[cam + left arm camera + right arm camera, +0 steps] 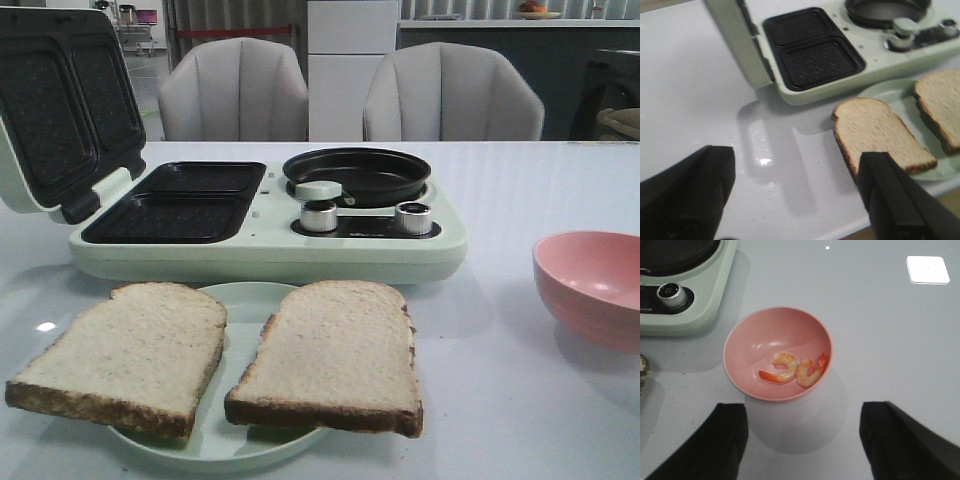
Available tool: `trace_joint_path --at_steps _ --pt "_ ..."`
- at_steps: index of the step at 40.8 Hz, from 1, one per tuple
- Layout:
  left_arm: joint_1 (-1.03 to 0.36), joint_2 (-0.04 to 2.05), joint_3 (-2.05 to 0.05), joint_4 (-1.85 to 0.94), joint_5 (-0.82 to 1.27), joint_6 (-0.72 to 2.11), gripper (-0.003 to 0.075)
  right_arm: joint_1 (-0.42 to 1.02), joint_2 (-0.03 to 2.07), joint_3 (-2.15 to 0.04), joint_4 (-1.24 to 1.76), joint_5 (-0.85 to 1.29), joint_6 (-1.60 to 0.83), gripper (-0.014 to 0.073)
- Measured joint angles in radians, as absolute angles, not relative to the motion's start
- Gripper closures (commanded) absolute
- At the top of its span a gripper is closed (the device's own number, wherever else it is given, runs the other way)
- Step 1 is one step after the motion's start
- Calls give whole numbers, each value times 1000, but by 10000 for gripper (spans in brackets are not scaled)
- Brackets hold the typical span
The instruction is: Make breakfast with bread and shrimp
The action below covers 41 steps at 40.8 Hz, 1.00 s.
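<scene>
Nearest to us in the front view, two slices of bread (230, 360) lie side by side on a pale green plate (245, 445), both overhanging its rim. Our left gripper (790, 195) hovers above the surface (695, 100) just beside the slice on our left, its fingers (890, 200) spread wide and holding nothing. Our right gripper (802, 440) hangs over the pink bowl (747, 347) to our right, its fingers (715, 440) likewise wide apart and empty; two curled shrimp (795, 370) rest in the bottom of that bowl, touching each other.

Behind the plate stands the pale green breakfast maker (270, 250). Its lid (65, 105) is tipped up and back, so both dark grill plates (185, 200) lie bare, and the round black pan (355, 172) on its right half is bare too (nothing is cooking anywhere that we can see). Two metal knobs (365, 217) sit in front of the pan. Farther back, two grey chairs (350, 90) face the surface.

We judge the task barely begun: the machine is open and ready, but the bread is untouched on its plate and the shrimp remain in the bowl. Everything is left to do, probably moving bread to the grill plates and shrimp to the pan.
</scene>
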<state>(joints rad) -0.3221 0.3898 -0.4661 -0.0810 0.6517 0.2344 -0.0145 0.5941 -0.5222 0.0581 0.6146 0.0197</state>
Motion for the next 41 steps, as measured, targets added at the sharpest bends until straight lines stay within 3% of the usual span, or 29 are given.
trace_joint_path --at_steps 8,17,41 --pt "-540 526 -466 -29 648 392 157 -14 594 -522 58 615 20 16" --pt "-743 727 -466 241 623 396 157 -14 594 -522 58 615 20 16" --pt "-961 1284 -466 989 517 -220 157 -14 594 -522 60 621 20 16"
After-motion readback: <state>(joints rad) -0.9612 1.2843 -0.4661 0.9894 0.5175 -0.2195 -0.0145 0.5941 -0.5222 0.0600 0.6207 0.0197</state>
